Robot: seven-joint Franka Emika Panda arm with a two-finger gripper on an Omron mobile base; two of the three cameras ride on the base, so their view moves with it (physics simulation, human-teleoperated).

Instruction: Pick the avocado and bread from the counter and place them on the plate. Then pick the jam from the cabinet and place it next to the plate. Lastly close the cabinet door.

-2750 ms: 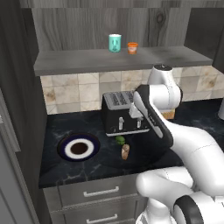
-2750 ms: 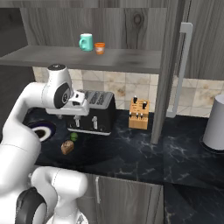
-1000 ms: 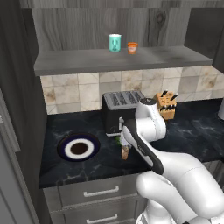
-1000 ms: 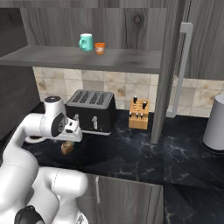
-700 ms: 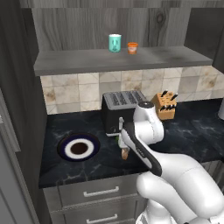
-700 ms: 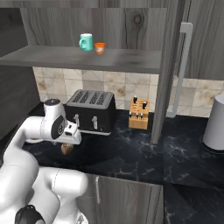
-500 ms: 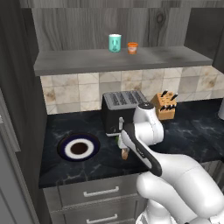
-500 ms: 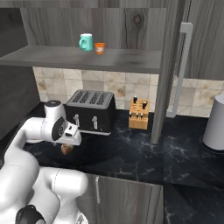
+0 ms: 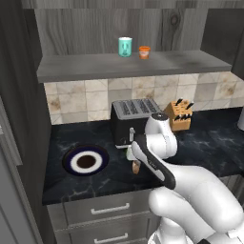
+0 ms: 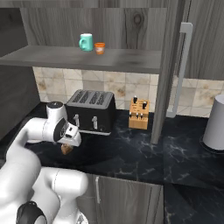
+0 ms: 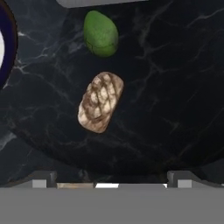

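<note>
Lying below end effector [image 11: 107, 181]: bread [image 11: 100, 102]

The jam [image 10: 100, 48] sits beside a teal cup [image 10: 85, 42] on the cabinet shelf [image 10: 83, 58].

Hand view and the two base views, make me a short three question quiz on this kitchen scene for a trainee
1. True or false: the bread already lies on the plate.
2. In the hand view, what lies just beyond the bread?
A. the avocado
B. the jam
C. the knife block
3. Fill in: on the cabinet shelf the jam stands beside a teal ____.

Key:
1. False, it lies on the counter.
2. A
3. cup
</note>
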